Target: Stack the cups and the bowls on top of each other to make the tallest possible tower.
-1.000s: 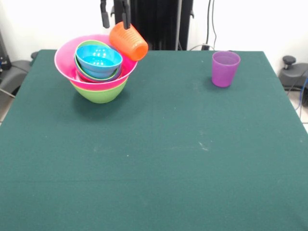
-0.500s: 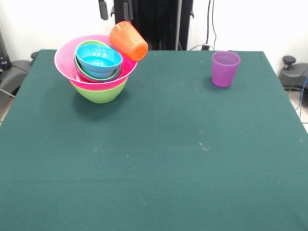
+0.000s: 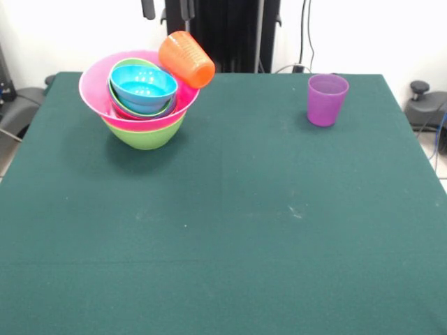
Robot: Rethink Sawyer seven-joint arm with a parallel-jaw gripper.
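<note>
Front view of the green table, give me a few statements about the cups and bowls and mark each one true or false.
1. The orange translucent plastic cup lies tilted on the rim of the huge pink plastic bowl. True.
2. The purple translucent plastic cup lies on its side. False: it stands upright on the green table.
3. A blue plastic bowl sits innermost in the pile. True.
4. The gripper holds the orange cup. False: it is apart, above it.

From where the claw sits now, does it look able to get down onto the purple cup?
Probably yes. The purple cup stands upright and alone on the table, apart from the bowl pile, with nothing above it. The claw is raised at the top edge.
</note>
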